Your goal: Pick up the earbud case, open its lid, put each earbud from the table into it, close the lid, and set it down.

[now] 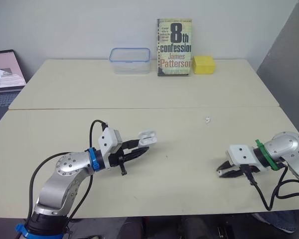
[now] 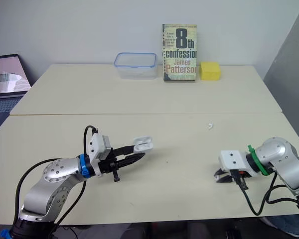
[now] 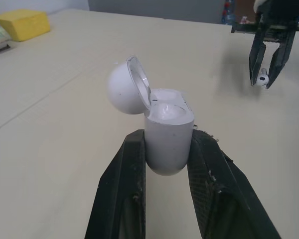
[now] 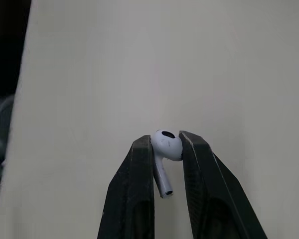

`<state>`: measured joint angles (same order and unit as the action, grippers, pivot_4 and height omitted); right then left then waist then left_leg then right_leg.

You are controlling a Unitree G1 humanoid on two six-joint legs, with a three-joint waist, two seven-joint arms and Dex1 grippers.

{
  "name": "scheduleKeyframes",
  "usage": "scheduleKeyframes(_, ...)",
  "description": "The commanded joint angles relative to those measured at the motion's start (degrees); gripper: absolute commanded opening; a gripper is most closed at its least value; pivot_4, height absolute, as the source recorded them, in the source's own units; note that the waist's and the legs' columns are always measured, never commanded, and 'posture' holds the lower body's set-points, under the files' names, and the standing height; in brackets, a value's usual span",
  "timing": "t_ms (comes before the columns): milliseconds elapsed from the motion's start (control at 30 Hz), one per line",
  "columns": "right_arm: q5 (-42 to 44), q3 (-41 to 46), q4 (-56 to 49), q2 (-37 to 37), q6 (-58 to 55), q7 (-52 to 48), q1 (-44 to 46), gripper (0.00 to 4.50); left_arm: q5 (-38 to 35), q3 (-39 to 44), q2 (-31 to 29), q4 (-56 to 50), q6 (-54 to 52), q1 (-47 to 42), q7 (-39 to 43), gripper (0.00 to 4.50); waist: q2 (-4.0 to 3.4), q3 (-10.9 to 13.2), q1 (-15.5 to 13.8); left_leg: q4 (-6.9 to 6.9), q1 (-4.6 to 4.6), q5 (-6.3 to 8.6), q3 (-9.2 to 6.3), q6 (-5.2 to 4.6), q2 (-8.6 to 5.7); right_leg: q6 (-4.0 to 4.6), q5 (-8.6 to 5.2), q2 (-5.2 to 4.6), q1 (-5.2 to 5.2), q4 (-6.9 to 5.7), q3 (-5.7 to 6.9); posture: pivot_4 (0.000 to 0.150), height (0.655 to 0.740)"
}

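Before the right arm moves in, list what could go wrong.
The small white earbud, pinched by its rounded head in the right end effector, may slip or twist.
The open white plastic earbud case in the left end effector offers small sockets; a tilted stem could jam.
The other white earbud, loose on the beige table, could get swept.

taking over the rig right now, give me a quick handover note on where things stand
Left gripper: jaws shut on the earbud case, lid open.
Right gripper: jaws shut on one earbud, well to the right of the case.
Second earbud lies on the table, beyond the right gripper.
Done: case picked up, lid opened, first earbud grasped.
Left: seat both earbuds, close lid, set case down.
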<state>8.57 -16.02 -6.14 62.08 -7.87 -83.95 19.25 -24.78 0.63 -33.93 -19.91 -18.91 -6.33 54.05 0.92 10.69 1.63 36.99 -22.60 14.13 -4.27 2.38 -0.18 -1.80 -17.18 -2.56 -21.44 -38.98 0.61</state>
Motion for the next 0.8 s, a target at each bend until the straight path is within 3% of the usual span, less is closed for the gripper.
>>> scheduleKeyframes(33, -3.0, -2.2, 1.9, -0.3, 4.3, -3.0, 1.5, 0.42, -1.3, 0.4, -0.8, -3.5, 0.1, 0.9, 0.1, 0.8, 0.0, 0.0, 0.0, 0.0, 0.02, 0.0, 0.01, 0.0, -0.02, 0.0, 0.0, -0.02, 0.0, -0.01, 0.0, 0.15, 0.74)
scheduleKeyframes(333, -4.7, -3.3, 1.0, -1.2, 2.3, -3.4, 0.7, 0.42, -2.2, 1.2, -1.9, -5.2, -0.9, 2.5, -0.2, 0.8, 0.0, 0.0, 0.0, 0.0, 0.08, 0.0, -0.01, 0.01, -0.02, 0.0, 0.0, -0.03, 0.07, -0.01, -0.01, 0.15, 0.74)
scheduleKeyframes(567, -4.9, -2.3, 1.1, -1.0, 4.3, -2.9, 0.3, 2.71, -2.4, 0.6, -2.0, -5.1, -1.0, 2.2, -1.0, 0.8, 0.04, 0.0, 0.0, -0.01, 0.25, 0.0, 0.01, 0.01, 0.0, 0.0, 0.0, -0.03, 0.2, -0.01, -0.02, 0.15, 0.74)
scheduleKeyframes(700, -1.3, 0.7, -2.3, 0.6, 0.6, -3.6, 0.7, 2.76, -2.3, 0.3, -1.8, -4.8, -1.0, 1.9, -1.4, 0.8, 0.02, 0.0, 0.0, -0.02, 0.37, 0.0, 0.04, 0.01, -0.01, 0.0, 0.0, -0.03, 0.28, -0.01, -0.04, 0.15, 0.74)
scheduleKeyframes(800, 3.5, 4.4, -9.9, 3.7, -8.6, -3.2, -0.4, 2.76, -2.1, 0.3, -1.6, -4.5, -0.9, 1.9, -1.8, 0.8, -0.04, 0.0, -0.1, -0.03, 0.25, 0.0, 0.03, 0.01, -0.03, 0.0, 0.0, -0.05, 0.18, -0.01, -0.05, 0.15, 0.74)
